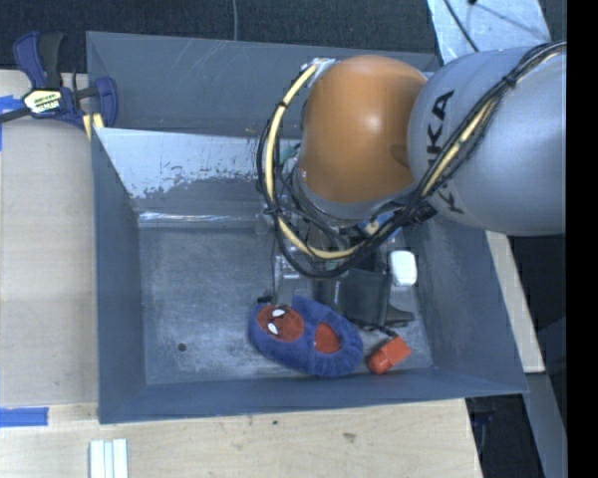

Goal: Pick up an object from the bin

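Two neighbours in metal bin (189, 287): fuzzy blue slipper (331, 362), blocky orange piece (387, 355).

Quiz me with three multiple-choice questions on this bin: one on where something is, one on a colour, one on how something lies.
1. Where in the bin is the blue plush toy?
A) in the far left corner
B) by the near wall, right of the middle
C) on the boards outside

2. What colour is the small block at the toy's right end?
A) green
B) yellow
C) orange-red

3. How does the toy lie?
A) flat on the floor of the bin
B) draped over the rim
C) lifted above the rim

Answers:
1 B: it sits along the near wall, below the arm's orange cover.
2 C: the block is orange-red against the grey metal.
3 A: its whole length rests on the floor.
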Controlling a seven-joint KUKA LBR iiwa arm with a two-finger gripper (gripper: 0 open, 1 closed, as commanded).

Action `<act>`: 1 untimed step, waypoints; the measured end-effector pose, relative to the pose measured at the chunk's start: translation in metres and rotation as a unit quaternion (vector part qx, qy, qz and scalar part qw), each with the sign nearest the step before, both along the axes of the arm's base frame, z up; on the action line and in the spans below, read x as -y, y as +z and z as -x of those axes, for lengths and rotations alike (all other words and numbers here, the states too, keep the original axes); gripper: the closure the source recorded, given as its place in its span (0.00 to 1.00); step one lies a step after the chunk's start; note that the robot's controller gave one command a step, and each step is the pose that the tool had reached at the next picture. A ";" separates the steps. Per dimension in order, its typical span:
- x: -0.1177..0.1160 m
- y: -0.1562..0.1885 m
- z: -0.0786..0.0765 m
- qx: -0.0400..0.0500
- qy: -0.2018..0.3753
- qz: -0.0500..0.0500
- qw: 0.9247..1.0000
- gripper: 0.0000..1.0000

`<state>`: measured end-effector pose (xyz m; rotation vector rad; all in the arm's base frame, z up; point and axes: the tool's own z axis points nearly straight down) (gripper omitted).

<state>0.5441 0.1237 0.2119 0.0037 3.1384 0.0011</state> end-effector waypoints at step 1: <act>0.066 -0.077 0.031 -0.005 -0.004 0.002 1.000 0.00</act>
